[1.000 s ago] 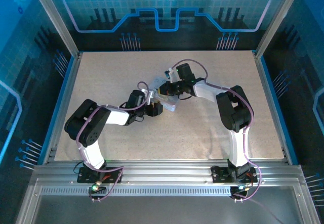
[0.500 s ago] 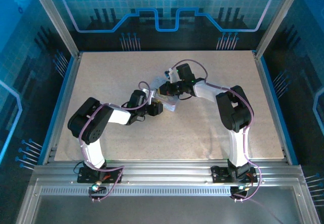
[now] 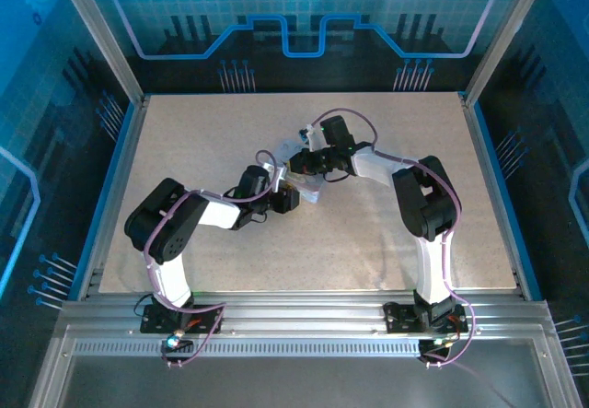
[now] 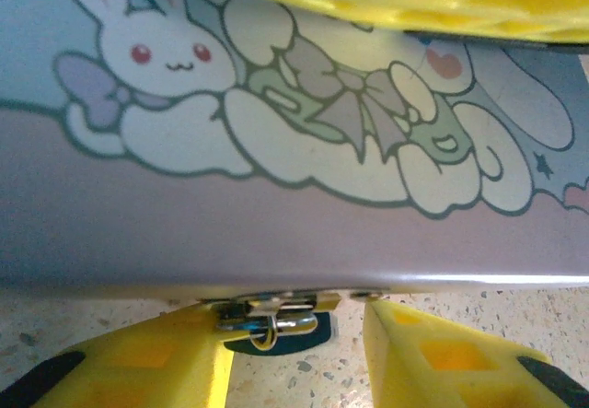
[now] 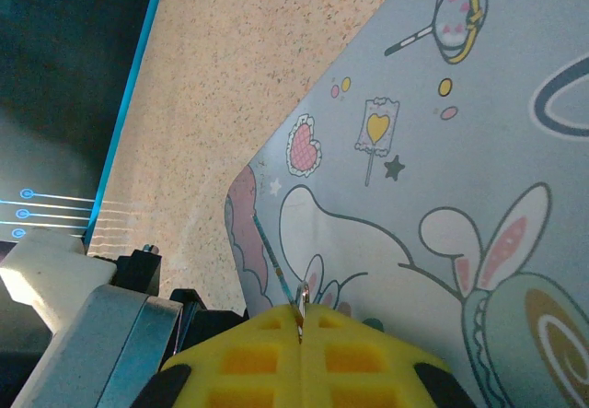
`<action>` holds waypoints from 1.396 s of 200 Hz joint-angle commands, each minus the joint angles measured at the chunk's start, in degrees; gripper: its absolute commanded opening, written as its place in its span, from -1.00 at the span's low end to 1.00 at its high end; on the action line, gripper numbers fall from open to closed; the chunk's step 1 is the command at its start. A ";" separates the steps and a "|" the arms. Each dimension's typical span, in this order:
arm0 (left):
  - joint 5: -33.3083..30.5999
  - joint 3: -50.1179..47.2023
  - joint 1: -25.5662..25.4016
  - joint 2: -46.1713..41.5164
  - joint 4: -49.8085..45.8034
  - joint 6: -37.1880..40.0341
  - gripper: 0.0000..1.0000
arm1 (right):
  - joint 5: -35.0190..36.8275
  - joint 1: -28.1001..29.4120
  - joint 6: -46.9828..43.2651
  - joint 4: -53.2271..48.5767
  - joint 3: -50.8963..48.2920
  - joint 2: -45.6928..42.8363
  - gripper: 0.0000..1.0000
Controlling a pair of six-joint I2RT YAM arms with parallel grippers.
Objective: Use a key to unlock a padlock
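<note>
Near the middle of the tabletop [image 3: 386, 233], both arms meet at the bunny-printed tin box [image 4: 276, 233].
Partly open, the left gripper [image 4: 294, 348] sets its yellow fingers [image 4: 147, 362] either side of the padlock [image 4: 273, 320] hanging at the box's front edge, nothing clamped yet, probably to steady the lock. Pressed shut, the right gripper [image 5: 301, 327] pinches the key [image 5: 301, 299], a thin sliver poking from its closed jaws over the lid, held tip-out so it can be aimed at the keyhole.
</note>
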 commanded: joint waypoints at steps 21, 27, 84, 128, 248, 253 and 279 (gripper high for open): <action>-0.37 -0.01 -0.81 1.57 2.36 -1.63 -0.20 | 0.01 1.49 0.39 -5.99 -1.73 1.16 -1.00; -0.38 0.24 -0.78 1.75 2.36 -1.86 -0.21 | -0.03 1.44 0.39 -6.03 -1.79 1.15 -1.00; -0.51 1.25 -0.93 2.78 2.40 -3.79 -0.24 | -0.15 1.54 0.55 -6.11 -1.82 1.16 -1.00; -1.31 1.38 -0.88 3.07 3.53 -6.23 -0.24 | -0.15 1.53 0.74 -5.78 -2.13 0.99 -1.00; -0.86 1.16 -1.01 2.14 3.71 -9.59 -0.46 | -0.97 1.60 1.54 -1.61 -4.18 -0.53 -1.00; -0.84 0.94 -1.01 1.77 3.81 -9.73 -0.46 | -0.94 1.63 1.47 -1.24 -4.20 -0.88 -1.00; -0.30 -0.17 -1.44 0.15 3.62 -10.95 -0.47 | -0.51 1.46 -0.25 0.06 -3.85 -3.18 -1.00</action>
